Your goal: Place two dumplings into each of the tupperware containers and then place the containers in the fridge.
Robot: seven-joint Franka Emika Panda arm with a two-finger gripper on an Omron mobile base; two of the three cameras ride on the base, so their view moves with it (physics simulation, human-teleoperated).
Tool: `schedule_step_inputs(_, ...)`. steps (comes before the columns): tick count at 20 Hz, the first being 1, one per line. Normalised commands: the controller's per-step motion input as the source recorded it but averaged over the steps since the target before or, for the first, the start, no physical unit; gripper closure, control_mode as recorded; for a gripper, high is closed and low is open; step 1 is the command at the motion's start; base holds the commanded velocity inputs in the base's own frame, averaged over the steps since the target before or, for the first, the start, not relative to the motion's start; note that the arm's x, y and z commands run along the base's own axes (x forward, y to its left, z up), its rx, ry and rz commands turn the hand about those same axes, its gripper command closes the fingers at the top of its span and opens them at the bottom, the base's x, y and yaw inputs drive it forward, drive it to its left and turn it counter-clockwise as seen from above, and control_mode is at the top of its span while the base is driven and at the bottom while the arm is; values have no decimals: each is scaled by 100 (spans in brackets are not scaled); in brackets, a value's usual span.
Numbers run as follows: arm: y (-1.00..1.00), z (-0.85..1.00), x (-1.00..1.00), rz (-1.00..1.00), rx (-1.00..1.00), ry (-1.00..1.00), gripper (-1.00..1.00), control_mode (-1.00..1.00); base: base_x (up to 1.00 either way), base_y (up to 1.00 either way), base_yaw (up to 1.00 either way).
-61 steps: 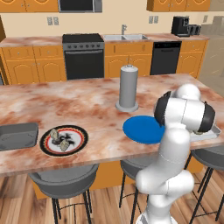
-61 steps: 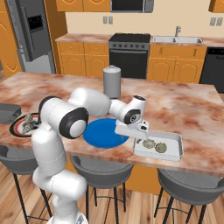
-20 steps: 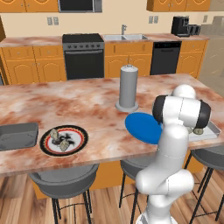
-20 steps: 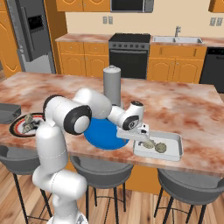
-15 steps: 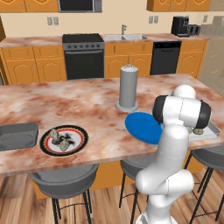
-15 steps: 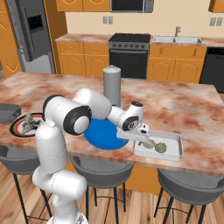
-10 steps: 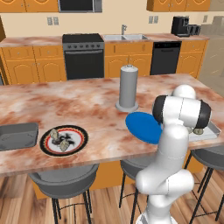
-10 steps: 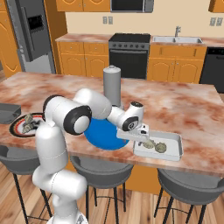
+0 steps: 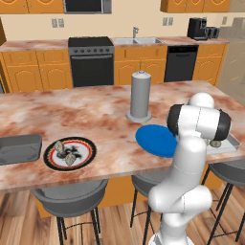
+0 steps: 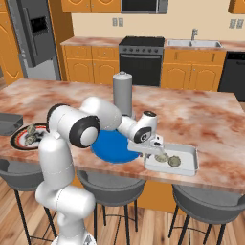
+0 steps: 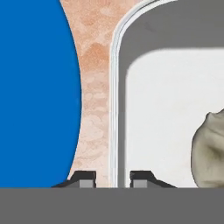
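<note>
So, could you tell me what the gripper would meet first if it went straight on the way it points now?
Most likely the rim of the pale tupperware container: the gripper straddles that wall, one fingertip on each side, with the counter beneath.

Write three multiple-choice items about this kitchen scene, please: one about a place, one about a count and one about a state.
1. Where is the dark grey container?
A) in the sink
B) beside the black-red rimmed plate
C) on a stool

2. How many dumplings lie in the pale container?
A) none
B) four
C) two

3. How does the gripper stand?
A) with its fingertips on either side of the pale container's rim
B) high above the grey cylinder
C) lifting the blue plate

Answers:
1. B: the left base view shows it on the counter right next to that plate.
2. C: the right base view shows two lumps inside the tray.
3. A: the hand view shows the rim running between the two fingertips.
</note>
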Motion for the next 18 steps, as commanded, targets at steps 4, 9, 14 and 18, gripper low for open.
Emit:
schedule_step_inputs(4,0,0,0,0,0,0,100,-100,0,0,0)
schedule_step_inputs(9,-4,2,4,0,0,-1,100,-100,0,0,0)
schedule_step_inputs(14,-9,48,-10,5,-3,-9,100,-100,0,0,0)
schedule_step_inputs(18,0,59,-4,1,-14,-1,100,-100,0,0,0)
